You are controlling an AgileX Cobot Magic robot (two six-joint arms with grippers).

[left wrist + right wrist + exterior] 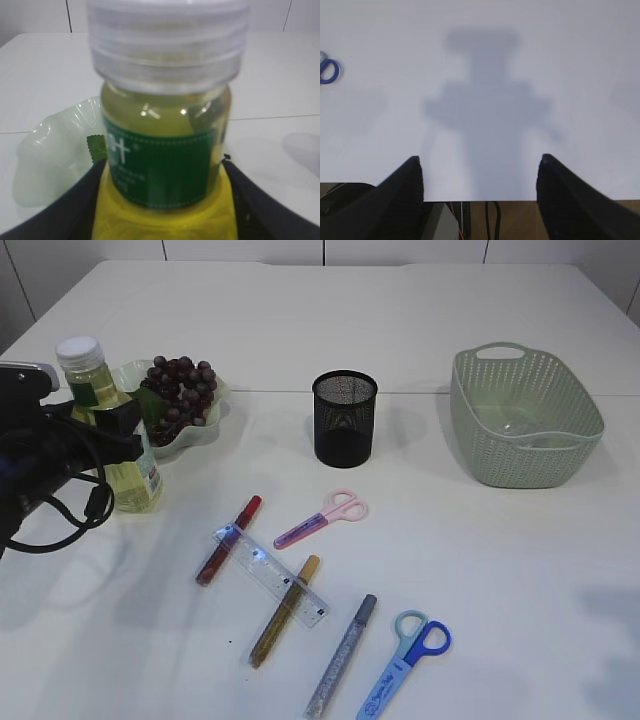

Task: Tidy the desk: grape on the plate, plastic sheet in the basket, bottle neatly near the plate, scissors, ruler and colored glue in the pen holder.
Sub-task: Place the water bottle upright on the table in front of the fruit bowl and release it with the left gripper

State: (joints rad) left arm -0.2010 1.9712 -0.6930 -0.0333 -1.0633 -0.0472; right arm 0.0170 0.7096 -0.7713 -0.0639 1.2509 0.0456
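Bottle [167, 170], full, heavy, slick: left claw [165, 200] clamps its body. Right claw [480, 175] gapes empty.

White table [480, 560], pale panelled wall [400, 250] behind

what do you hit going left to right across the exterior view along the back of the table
bottle in the left gripper → plate of grapes → pen holder → basket
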